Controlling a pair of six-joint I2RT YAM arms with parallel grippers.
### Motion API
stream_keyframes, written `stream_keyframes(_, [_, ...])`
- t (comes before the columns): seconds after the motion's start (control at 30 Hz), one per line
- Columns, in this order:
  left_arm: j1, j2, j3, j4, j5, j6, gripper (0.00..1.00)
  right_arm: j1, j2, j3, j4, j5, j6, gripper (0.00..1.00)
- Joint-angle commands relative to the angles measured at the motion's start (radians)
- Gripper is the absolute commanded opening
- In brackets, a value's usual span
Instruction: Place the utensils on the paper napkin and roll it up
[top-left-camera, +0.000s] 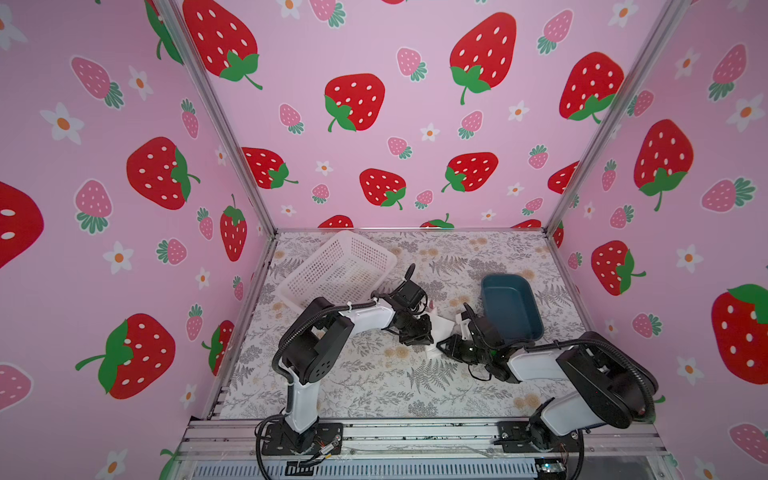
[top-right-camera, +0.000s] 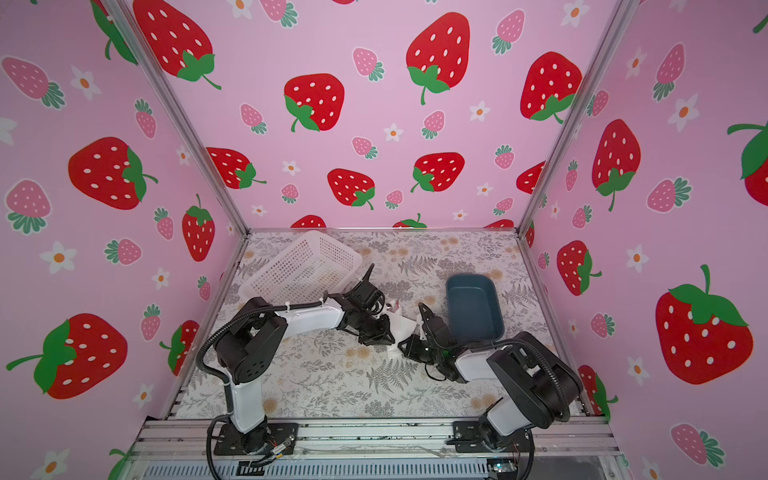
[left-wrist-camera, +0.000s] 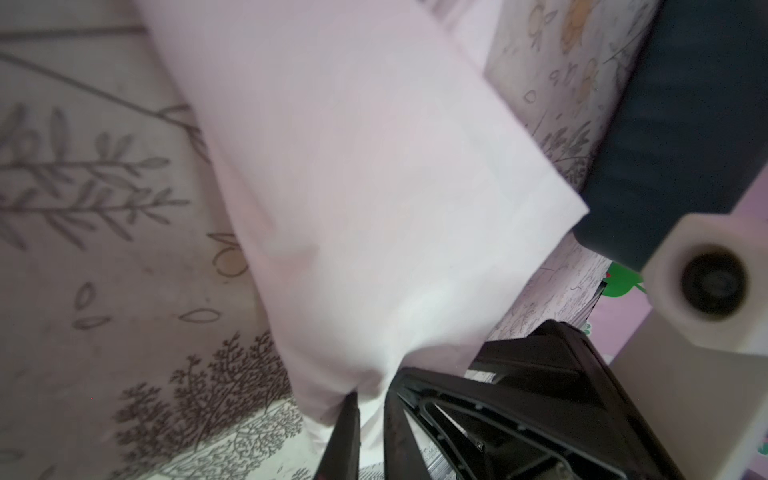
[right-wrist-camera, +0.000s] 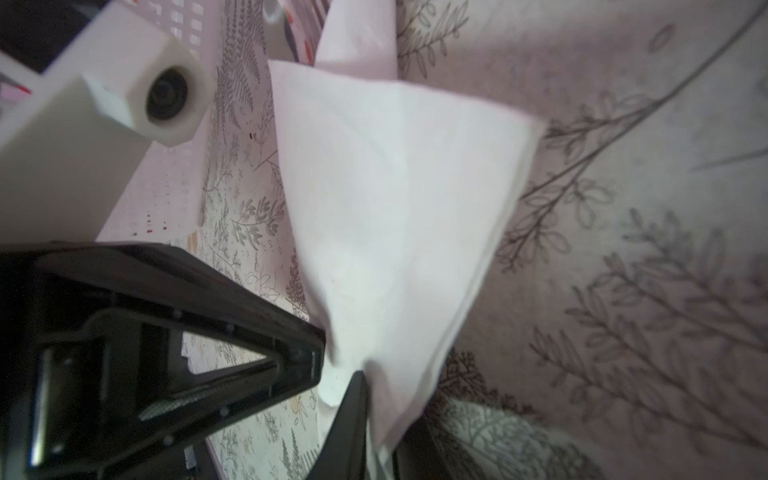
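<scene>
Your left gripper (left-wrist-camera: 370, 401) pinches the paper napkin (left-wrist-camera: 374, 187) mid-table. Your right gripper (right-wrist-camera: 338, 370) brackets its edge, but you cannot tell whether it grips. No utensils show on the napkin, so placing and rolling likely remain.

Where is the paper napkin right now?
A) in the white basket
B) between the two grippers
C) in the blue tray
B: the paper napkin spans the gap between the left gripper and the right gripper, with an end between each one's fingers.
</scene>
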Motion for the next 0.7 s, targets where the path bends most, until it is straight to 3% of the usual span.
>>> stream_keyframes(0.0, [-0.007, 0.01, -0.023, -0.016, -0.034, 0.002, 0.15, 0.0, -0.027, -0.005, -0.08, -0.017, -0.004, 0.23])
stream_keyframes(0.2, [-0.016, 0.018, -0.003, -0.04, -0.052, 0.016, 0.15, 0.0, -0.064, -0.008, -0.094, -0.049, -0.001, 0.38])
stream_keyframes(0.37, [-0.023, 0.023, 0.003, -0.041, -0.05, 0.014, 0.15, 0.0, -0.047, -0.011, -0.108, -0.075, -0.012, 0.39])
stream_keyframes(0.53, [-0.024, 0.009, 0.005, -0.041, -0.046, 0.021, 0.15, 0.002, -0.033, -0.026, -0.119, -0.046, -0.006, 0.22])
stream_keyframes(0.67, [-0.024, -0.023, 0.029, -0.073, -0.055, 0.043, 0.17, 0.001, -0.031, -0.037, -0.107, -0.04, 0.0, 0.15])
